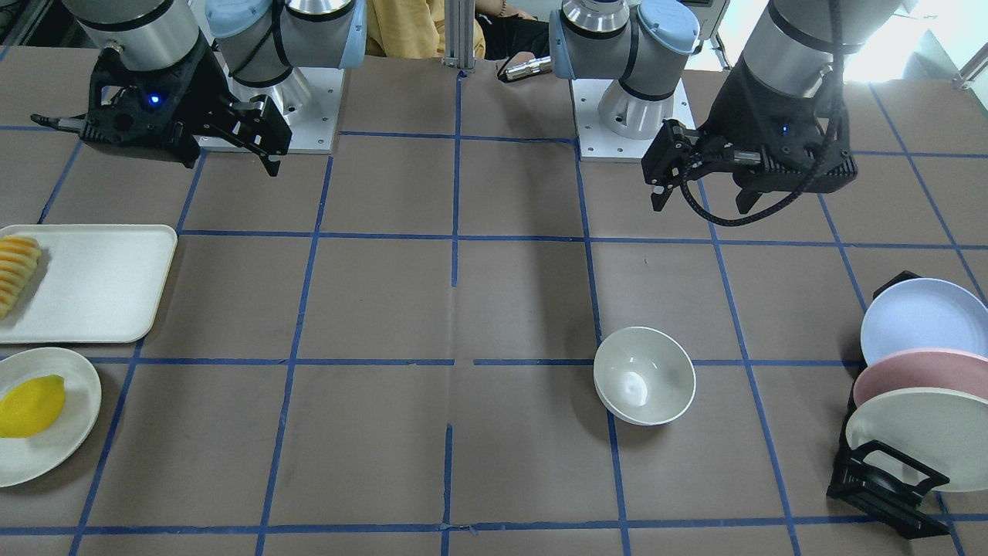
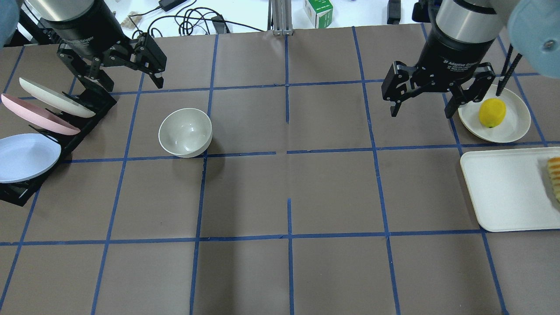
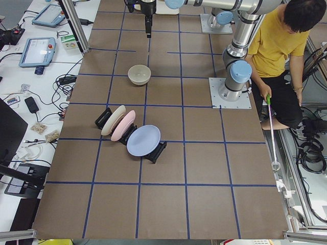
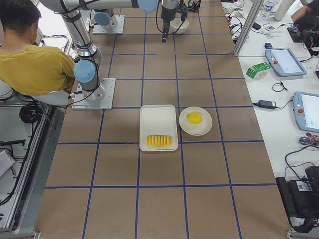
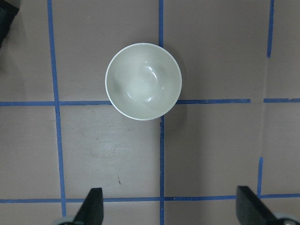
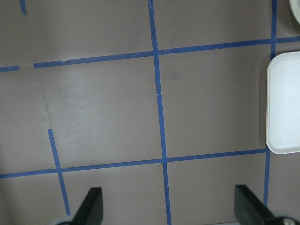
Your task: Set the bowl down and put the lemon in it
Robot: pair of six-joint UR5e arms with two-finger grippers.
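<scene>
Overhead exterior, where's the bowl? —Kai

Left-centre of frame, upright on the table, standing free, base on a blue tape line. —Ro

And the lemon? —Kai

Upper right, lying on an off-white plate, well apart from the bowl. White tray just below that plate, ridged bread roll at its right edge. —Ro

Grippers? —Kai

Upper left: left gripper, fingers spread, hanging over the table beside the plate rack. Left wrist view has the bowl upper-centre, both fingertips wide apart at the bottom edge. Upper right: right gripper, spread too, just left of the lemon's plate, gripping nothing. —Ro
</scene>
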